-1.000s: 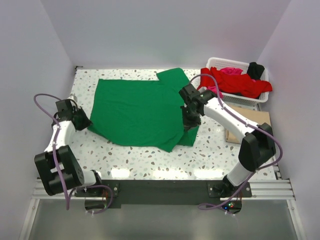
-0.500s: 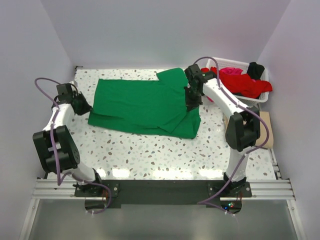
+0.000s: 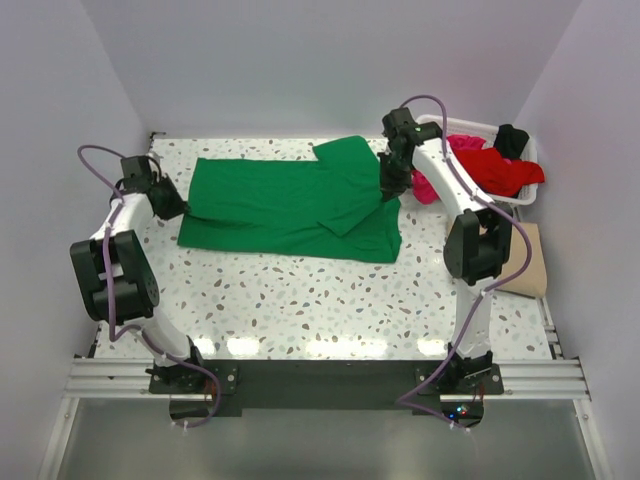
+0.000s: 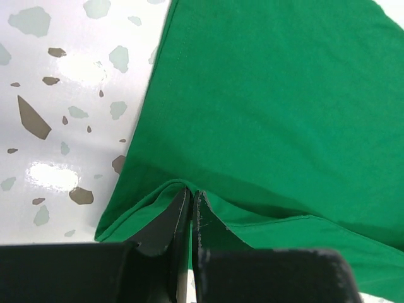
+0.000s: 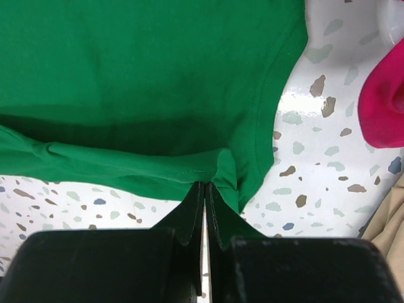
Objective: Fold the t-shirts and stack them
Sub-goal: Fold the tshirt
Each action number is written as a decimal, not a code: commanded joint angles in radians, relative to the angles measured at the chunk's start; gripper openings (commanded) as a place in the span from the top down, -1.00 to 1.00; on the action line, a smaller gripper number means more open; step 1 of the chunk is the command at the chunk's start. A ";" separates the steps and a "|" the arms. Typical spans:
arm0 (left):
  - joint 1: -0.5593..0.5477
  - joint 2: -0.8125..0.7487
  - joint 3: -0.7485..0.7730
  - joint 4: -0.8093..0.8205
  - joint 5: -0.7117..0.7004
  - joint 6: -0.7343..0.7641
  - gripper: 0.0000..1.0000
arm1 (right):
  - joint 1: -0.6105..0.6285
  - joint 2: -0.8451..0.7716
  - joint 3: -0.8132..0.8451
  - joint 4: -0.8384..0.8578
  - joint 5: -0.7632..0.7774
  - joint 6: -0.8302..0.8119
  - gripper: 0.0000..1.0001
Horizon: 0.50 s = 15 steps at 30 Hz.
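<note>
Your green shirt (image 3: 290, 205) is soft, smooth cloth. It lies flat on the speckled table (image 3: 300, 300) with its near part folded over. Your left gripper (image 4: 191, 196) pinches its left edge tight. Your right gripper (image 5: 204, 187) pinches a stitched edge on the right. Both arms reach far out, low over the table.

Both arms reach well up the frame from their bases at the bottom edge. The left arm (image 3: 125, 215) climbs the left side with its elbow folded. The left end effector (image 3: 168, 202) sits at middle left, fingers pressed together on a fold of the green t-shirt (image 3: 290, 205). The right arm (image 3: 445, 180) stretches to the upper right, wrist turned down. The right end effector (image 3: 390, 187) is likewise clamped on that shirt's edge.
</note>
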 commanded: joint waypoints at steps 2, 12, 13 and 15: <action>-0.003 -0.011 0.053 0.046 -0.044 -0.027 1.00 | -0.018 0.026 0.056 -0.040 0.009 -0.031 1.00; -0.004 0.022 0.084 0.086 -0.040 -0.050 1.00 | -0.040 0.066 0.097 -0.043 0.005 -0.041 1.00; -0.004 0.030 0.087 0.087 -0.035 -0.052 1.00 | -0.041 0.072 0.109 -0.046 0.003 -0.044 1.00; -0.003 0.044 0.089 0.107 -0.034 -0.059 1.00 | -0.042 0.090 0.123 -0.049 0.003 -0.047 1.00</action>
